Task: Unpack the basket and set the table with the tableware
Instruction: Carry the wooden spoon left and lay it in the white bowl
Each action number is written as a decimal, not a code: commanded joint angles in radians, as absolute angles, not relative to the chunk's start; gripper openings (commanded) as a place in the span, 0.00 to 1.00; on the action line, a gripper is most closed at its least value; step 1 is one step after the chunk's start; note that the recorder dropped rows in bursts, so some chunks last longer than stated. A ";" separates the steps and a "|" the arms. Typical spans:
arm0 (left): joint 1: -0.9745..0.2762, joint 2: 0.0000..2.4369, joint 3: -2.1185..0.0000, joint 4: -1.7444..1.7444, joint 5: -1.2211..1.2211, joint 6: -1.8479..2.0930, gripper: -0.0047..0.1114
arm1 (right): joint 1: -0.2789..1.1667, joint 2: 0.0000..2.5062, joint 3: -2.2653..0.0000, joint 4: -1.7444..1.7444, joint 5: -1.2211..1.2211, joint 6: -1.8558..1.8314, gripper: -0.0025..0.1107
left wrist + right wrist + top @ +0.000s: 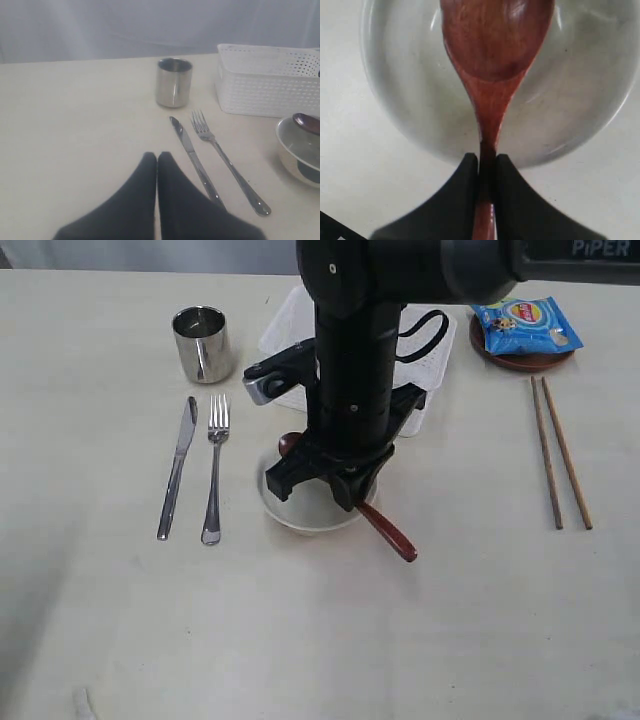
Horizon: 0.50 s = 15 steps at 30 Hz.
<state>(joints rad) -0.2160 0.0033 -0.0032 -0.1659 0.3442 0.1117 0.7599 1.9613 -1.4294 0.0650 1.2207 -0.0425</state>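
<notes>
Right gripper (486,157), its jaws nearly closed, pinches the slim neck of the reddish-brown wooden spoon (495,45) directly over the near rim of the cream bowl (580,115); the spoon's head hangs over the bowl's hollow, and its handle runs out past that rim between the black fingers. Whether the spoon touches the bowl cannot be told. Seen from the exterior camera, the bowl sits on the off-white tabletop (450,640) under the black arm, with the white lattice basket (285,325) just behind it. Left of the bowl lie the steel fork (214,470) and, one place farther out, the steel knife (178,468), side by side and apart; the steel cup (201,343) stands upright behind them. Well to the right of the bowl, the two wooden chopsticks (560,455) lie close together, and behind them the small brown plate (520,362) carries a blue chip packet (525,325). Left gripper (157,156) hovers well left of the bowl, fingers pressed together on nothing.
</notes>
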 commanded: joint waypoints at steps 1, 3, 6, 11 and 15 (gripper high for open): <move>-0.222 0.000 0.000 -0.162 0.342 0.112 0.04 | 0.761 1.958 -1.429 0.066 1.221 -0.038 0.02; -0.222 0.000 0.000 -0.164 0.342 0.112 0.04 | 0.761 1.958 -1.429 0.066 1.221 -0.038 0.02; -0.222 0.000 0.000 -0.164 0.342 0.112 0.04 | 0.761 1.958 -1.429 0.066 1.221 -0.038 0.02; -0.222 0.000 0.000 -0.164 0.342 0.112 0.04 | 0.761 1.958 -1.429 0.066 1.221 -0.038 0.23; -0.222 0.000 0.000 -0.164 0.342 0.112 0.04 | 0.761 1.958 -1.432 0.066 1.221 -0.038 0.36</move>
